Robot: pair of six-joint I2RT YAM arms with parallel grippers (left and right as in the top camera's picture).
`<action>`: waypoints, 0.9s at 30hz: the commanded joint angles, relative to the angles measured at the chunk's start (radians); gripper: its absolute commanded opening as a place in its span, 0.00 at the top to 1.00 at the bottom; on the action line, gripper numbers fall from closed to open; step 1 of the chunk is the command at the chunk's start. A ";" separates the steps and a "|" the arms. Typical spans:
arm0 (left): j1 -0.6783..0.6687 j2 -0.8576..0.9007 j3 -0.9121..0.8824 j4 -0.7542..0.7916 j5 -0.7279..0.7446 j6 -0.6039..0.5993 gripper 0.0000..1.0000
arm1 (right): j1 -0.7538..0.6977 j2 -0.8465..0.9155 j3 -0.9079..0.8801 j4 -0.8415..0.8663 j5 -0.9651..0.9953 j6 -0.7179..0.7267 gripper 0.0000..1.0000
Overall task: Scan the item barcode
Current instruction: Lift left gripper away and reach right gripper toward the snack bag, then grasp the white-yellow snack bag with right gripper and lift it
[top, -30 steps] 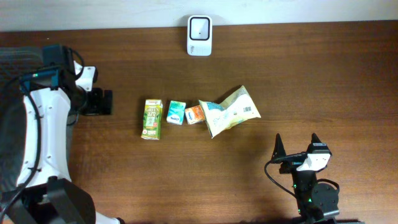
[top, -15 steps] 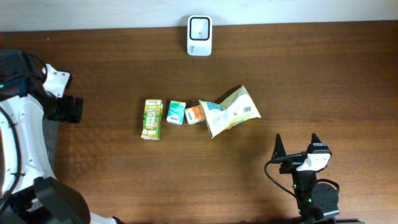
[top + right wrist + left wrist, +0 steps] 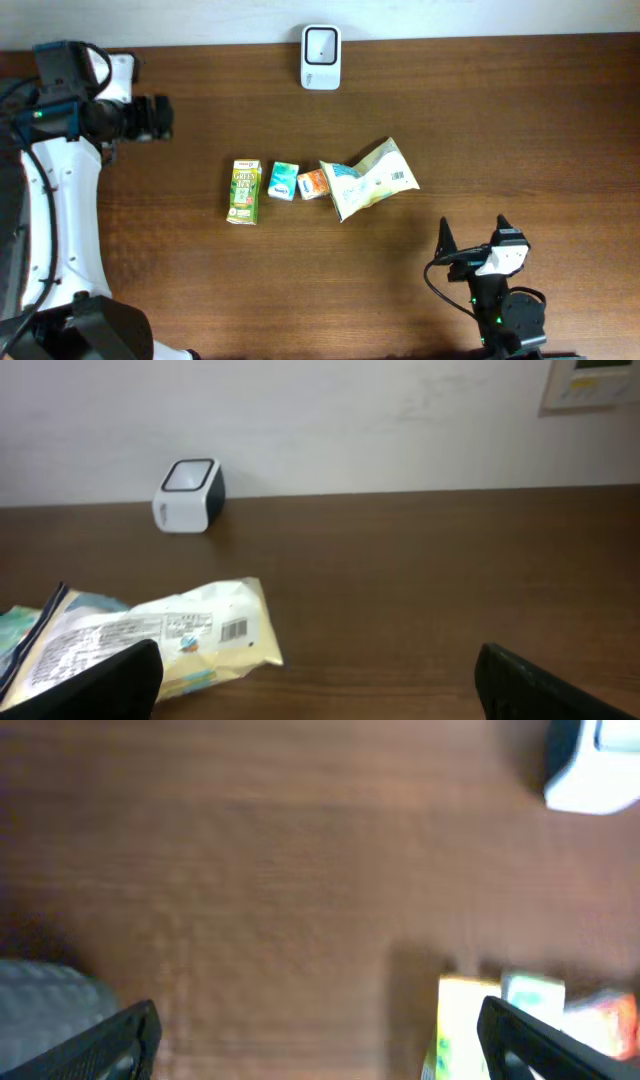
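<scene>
Handling the crinkled pale-yellow and teal plastic snack bag (image 3: 368, 178) calls for a gentle grip: we judge it light, soft and probably slippery, liable to buckle or slide out if pinched on its puffed middle. It lies on the brown wooden tabletop (image 3: 520, 120) at the right end of a row, its left end against a small orange packet (image 3: 313, 184), with a small teal box (image 3: 283, 181) and a green tea carton (image 3: 243, 191) beyond. Its barcode (image 3: 233, 630) faces up near its right end. We recommend taking hold on a flat sealed edge, clear of the barcode. The white box-shaped scanner (image 3: 321, 43) stands at the back edge, well apart. The left gripper (image 3: 160, 117) hovers at the left rear and the right gripper (image 3: 473, 226) near the front; both sets of jaws stand wide apart and empty.
</scene>
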 commanded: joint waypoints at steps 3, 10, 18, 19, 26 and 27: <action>0.005 -0.001 0.031 0.053 -0.069 -0.153 0.01 | -0.008 0.169 0.216 -0.125 -0.048 0.004 0.01; 0.005 -0.001 0.031 0.049 -0.071 -0.153 0.01 | -0.008 0.722 0.723 -0.548 -0.285 0.005 0.01; 0.005 -0.001 0.031 0.049 -0.071 -0.153 0.01 | -0.003 1.172 0.855 -0.334 -0.900 0.061 0.01; 0.005 -0.001 0.031 0.049 -0.071 -0.153 0.01 | 0.012 1.238 0.855 -0.303 -0.884 0.061 0.01; 0.005 -0.001 0.031 0.049 -0.071 -0.153 0.01 | 0.261 1.521 0.973 -0.223 -0.659 0.155 0.14; 0.005 -0.001 0.031 0.049 -0.071 -0.153 0.01 | 0.306 1.544 0.989 -0.176 -0.633 0.197 0.15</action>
